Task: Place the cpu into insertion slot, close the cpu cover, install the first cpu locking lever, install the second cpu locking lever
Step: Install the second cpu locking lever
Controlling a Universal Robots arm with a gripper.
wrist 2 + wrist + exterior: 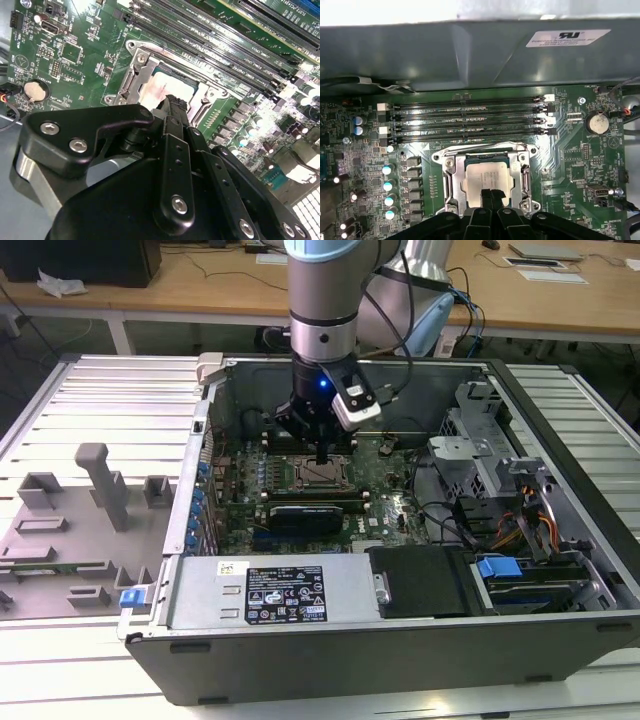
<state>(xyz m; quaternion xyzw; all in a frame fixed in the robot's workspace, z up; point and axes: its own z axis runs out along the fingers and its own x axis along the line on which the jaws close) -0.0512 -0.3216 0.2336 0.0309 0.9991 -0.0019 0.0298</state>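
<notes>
a: where's the cpu?
b: seated in the insertion slot, with the cpu cover down around it.
a: and the gripper?
b: fingers pressed together, holding nothing, tips right over the chip's edge.

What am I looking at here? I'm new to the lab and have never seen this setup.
You see one robot arm reaching down into an open computer case that lies on a slatted metal table. The exterior view is taken from a camera standing off the arm; both wrist views come from cameras riding near its wrist. Its black gripper has its fingers shut together and holds nothing. The tips sit just over the cpu, a small pale metal square already lying in the insertion slot on the green circuit board. The long black strips beside the slot are memory slots.
</notes>
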